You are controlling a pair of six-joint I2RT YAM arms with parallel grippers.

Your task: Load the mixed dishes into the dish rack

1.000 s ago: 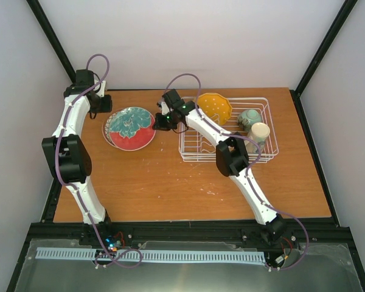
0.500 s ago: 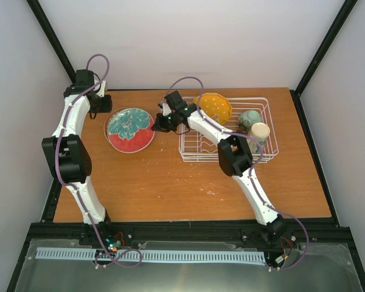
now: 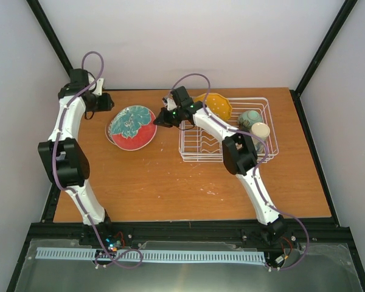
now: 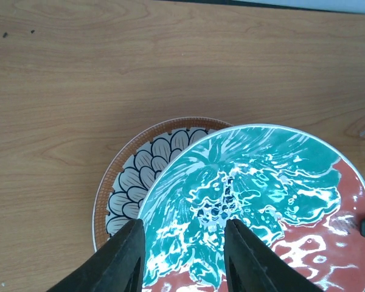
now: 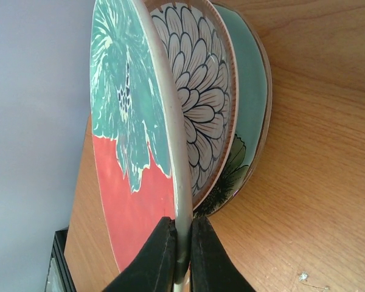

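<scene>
Right pincer [image 5: 182, 224] on red-and-teal plate [image 5: 126, 182] rim

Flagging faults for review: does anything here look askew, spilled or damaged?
Only the red-and-teal plate is askew: one edge is pinched by the right gripper and raised off the white floral plate beneath. That looks like a pickup; no spill or damage shows.

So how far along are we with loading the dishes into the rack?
Done: the orange-yellow scalloped plate, small teal bowl and cream mug sit in the dish rack. In hand: the right gripper pinches the rim of the red-and-teal plate, tilted up. To go: that plate, plus the white floral plate and the teal plate under it.
</scene>
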